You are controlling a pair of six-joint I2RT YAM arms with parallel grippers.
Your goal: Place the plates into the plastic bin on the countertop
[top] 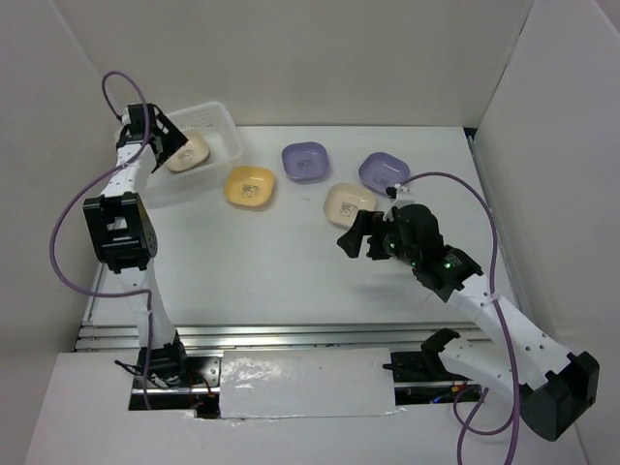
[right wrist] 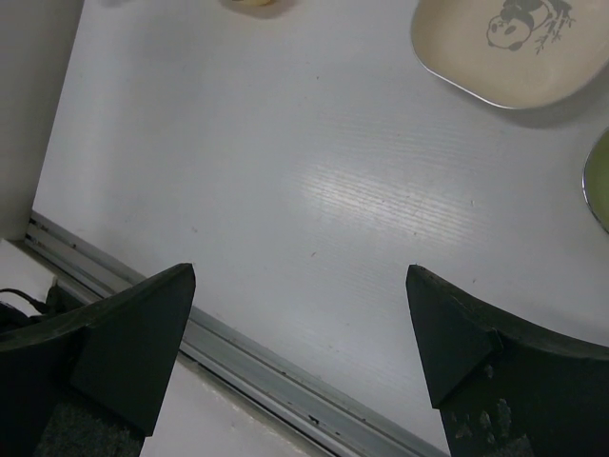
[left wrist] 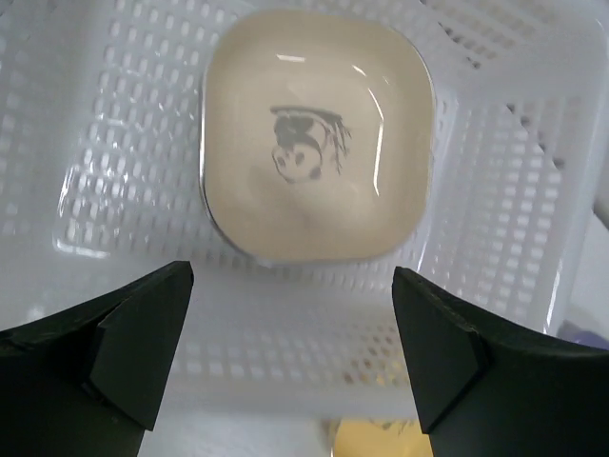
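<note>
The plastic bin (top: 221, 124) stands at the far left of the countertop (top: 271, 262) with one cream plate (top: 189, 152) lying in it. My left gripper (top: 167, 138) hovers open and empty over the bin; in its wrist view the cream plate (left wrist: 314, 133) lies flat on the bin floor (left wrist: 495, 190) beyond the open left gripper (left wrist: 293, 352). A yellow plate (top: 249, 186), two purple plates (top: 305, 161) (top: 384, 172) and a cream panda plate (top: 349, 204) sit on the table. My right gripper (top: 356, 237) is open and empty, just in front of the cream plate (right wrist: 514, 48).
A green plate's edge (right wrist: 599, 181) shows at the right of the right wrist view; my right arm hides it from the top camera. The metal rail (right wrist: 257, 362) runs along the front edge. White walls enclose the table. The yellow plate (left wrist: 381, 443) lies just outside the bin.
</note>
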